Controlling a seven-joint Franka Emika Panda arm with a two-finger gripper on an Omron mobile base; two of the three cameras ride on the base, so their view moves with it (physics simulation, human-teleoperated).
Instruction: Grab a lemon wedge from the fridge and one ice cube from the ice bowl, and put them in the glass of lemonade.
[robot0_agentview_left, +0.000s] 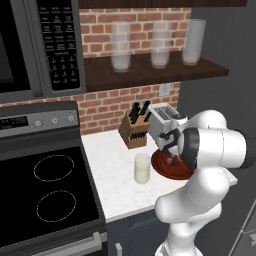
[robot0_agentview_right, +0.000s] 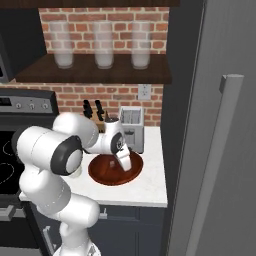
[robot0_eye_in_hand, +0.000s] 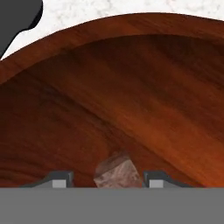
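Note:
The ice bowl (robot0_agentview_left: 161, 170) (robot0_agentview_right: 102, 176) is a glossy reddish-brown dish on the white counter, in front of the toaster. My gripper (robot0_agentview_left: 171, 160) (robot0_agentview_right: 124, 167) points down into it. In the hand view, a small cloudy ice cube (robot0_eye_in_hand: 117, 170) lies on the bowl's floor (robot0_eye_in_hand: 131, 87) between my two fingertips, and the gripper (robot0_eye_in_hand: 108, 178) stands open around it with a gap on the left side. The glass of lemonade (robot0_agentview_left: 142, 168) stands just left of the bowl. The fridge (robot0_agentview_right: 220, 125) is shut at the right. The lemon wedge is out of view.
A toaster (robot0_agentview_left: 161, 117) (robot0_agentview_right: 132, 127) and a knife block (robot0_agentview_left: 134, 131) stand behind the bowl against the brick wall. The stove (robot0_agentview_left: 45, 195) lies to the left. Three frosted glasses (robot0_agentview_left: 121, 47) sit on the shelf above. The fridge's long handle (robot0_agentview_right: 216, 165) is close on the right.

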